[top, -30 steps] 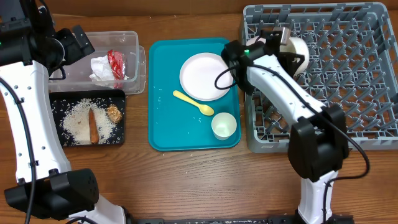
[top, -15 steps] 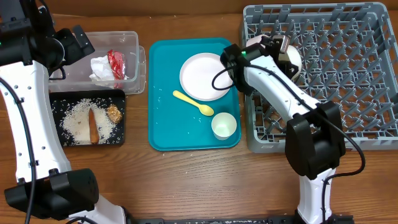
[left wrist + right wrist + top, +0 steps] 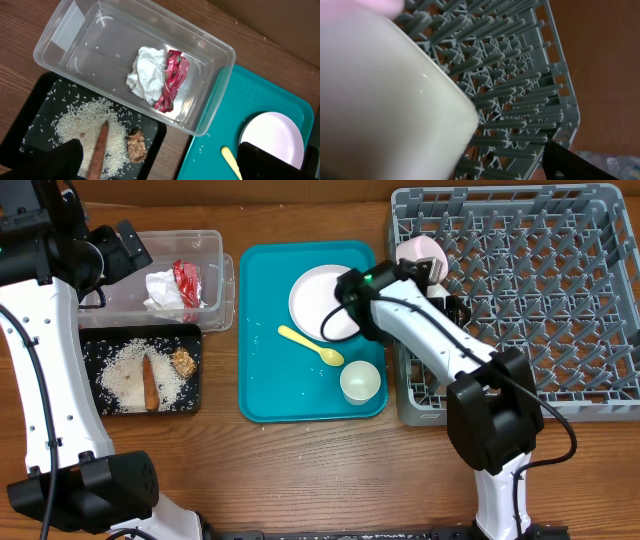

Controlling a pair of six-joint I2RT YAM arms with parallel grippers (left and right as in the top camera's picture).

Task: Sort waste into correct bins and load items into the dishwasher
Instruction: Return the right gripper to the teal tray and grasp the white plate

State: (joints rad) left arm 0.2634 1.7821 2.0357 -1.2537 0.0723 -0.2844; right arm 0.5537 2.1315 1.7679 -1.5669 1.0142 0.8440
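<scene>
Looking at the white bowl (image 3: 385, 100), beside the pink bowl (image 3: 420, 252) in the dish rack's (image 3: 560, 300) far left corner: hard, smooth, slippy, so I'd pinch its rim. Right jaws: opening, empty. Left jaws open, empty.

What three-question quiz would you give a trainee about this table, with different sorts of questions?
1. True or false: the red wrapper lies in the black tray.
2. Besides the white plate and the small white cup, what lies on the teal tray? A) a fork B) a yellow spoon C) a knife
3. Fill in: the carrot-like stick lies on loose ____.

Key:
1. False; it lies in the clear tub.
2. B.
3. rice.
</scene>
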